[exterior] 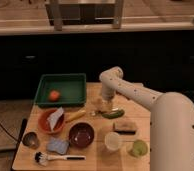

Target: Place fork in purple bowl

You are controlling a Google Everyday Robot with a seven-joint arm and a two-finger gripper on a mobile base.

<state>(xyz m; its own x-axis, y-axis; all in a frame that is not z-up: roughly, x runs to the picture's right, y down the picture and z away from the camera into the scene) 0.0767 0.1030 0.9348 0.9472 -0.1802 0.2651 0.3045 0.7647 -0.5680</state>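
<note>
The fork (85,114) is a slim silvery metal utensil lying flat on the wooden table, between the orange bowl and the green vegetable (113,113). My gripper (103,105) hangs on the white arm just above the table, over the fork and left of the green vegetable. The purple bowl (81,135) stands upright in front of the fork, nearer the table's front edge, with nothing in it that I can see.
A green tray (61,82) with an orange fruit (54,95) is at the back left. An orange bowl (46,124), grey metal cup (30,140), blue sponge (56,146) and black-handled brush (60,158) are at left. A white cup (112,141), green cup (137,148) and sponge (124,127) are at right.
</note>
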